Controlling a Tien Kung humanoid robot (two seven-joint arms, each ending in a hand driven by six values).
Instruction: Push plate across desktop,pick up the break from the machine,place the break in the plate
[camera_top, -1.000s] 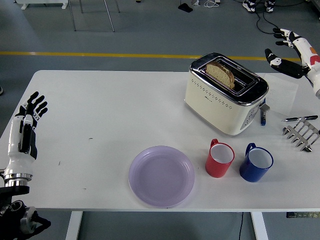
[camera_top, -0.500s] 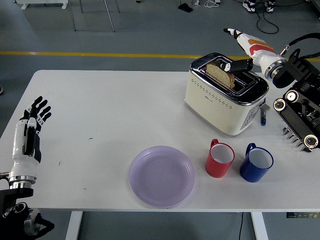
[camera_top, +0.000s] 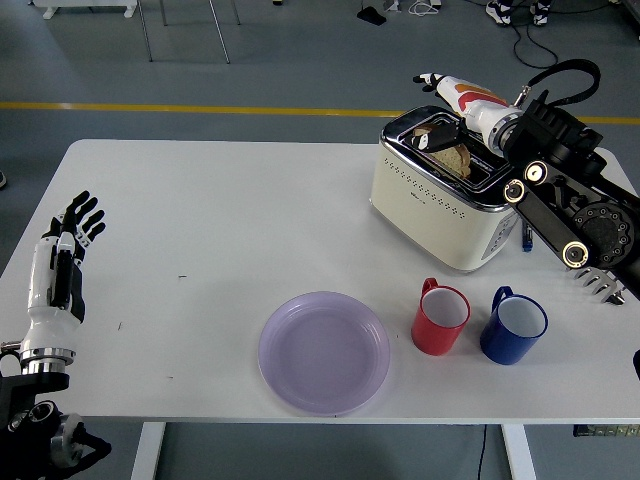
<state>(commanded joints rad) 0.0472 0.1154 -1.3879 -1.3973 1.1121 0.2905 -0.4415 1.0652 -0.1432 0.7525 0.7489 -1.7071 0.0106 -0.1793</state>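
Observation:
A cream and chrome toaster (camera_top: 440, 215) stands at the back right of the white table. A slice of brown bread (camera_top: 455, 158) sticks up out of its slot. My right hand (camera_top: 440, 110) reaches in from the right over the toaster's top. Its fingers (camera_top: 450, 88) are stretched out behind the slice and the thumb lies in front, open around the bread's top edge. The bread still sits in the slot. An empty lilac plate (camera_top: 325, 352) lies near the table's front edge, in the middle. My left hand (camera_top: 62, 260) rests open at the left edge.
A red mug (camera_top: 440, 318) and a blue mug (camera_top: 513, 325) stand side by side in front of the toaster, right of the plate. A metal rack-like utensil (camera_top: 600, 285) and a blue pen (camera_top: 526, 237) lie right of the toaster, partly behind my right arm.
My right arm has swung in from the far right and the hand has come down over the toaster to the bread. The bread, plate and left hand have not moved.

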